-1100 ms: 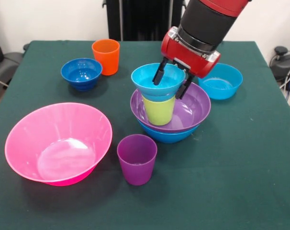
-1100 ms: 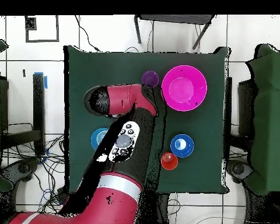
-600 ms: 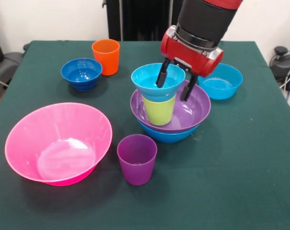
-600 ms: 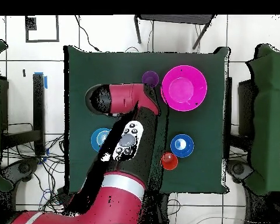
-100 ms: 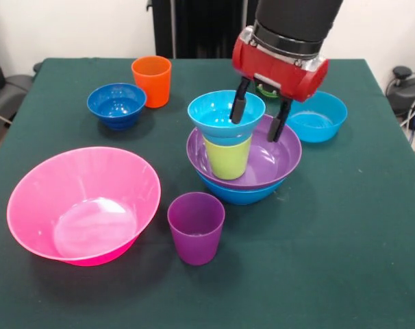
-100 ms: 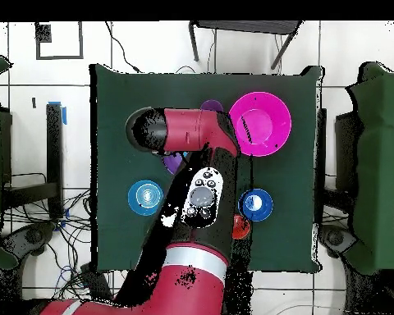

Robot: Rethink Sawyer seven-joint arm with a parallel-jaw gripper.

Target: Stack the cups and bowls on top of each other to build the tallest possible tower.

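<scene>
The tower stands mid-table in the front view: a blue bowl (image 5: 240, 194) at the bottom, a purple bowl (image 5: 279, 156) nested in it, a lime green cup (image 5: 228, 158) upright inside, and a turquoise bowl (image 5: 217, 114) on top. My gripper (image 5: 257, 127) hangs open at the turquoise bowl's right rim. One finger (image 5: 239, 108) is over that bowl, the other over the purple bowl, and they hold nothing. In the overhead view the arm (image 6: 192, 135) covers the gripper and most of the tower.
Loose on the green table: an orange cup (image 5: 151, 79), a dark blue bowl (image 5: 116, 103), a second turquoise bowl (image 5: 318, 116), a huge pink bowl (image 5: 84, 203) and a purple cup (image 5: 196, 227). Something lime green (image 5: 266, 90) peeks out behind the gripper.
The gripper has risen and shifted slightly right, its fingers lifting off the turquoise bowl's rim. The bowl stays on the green cup.
</scene>
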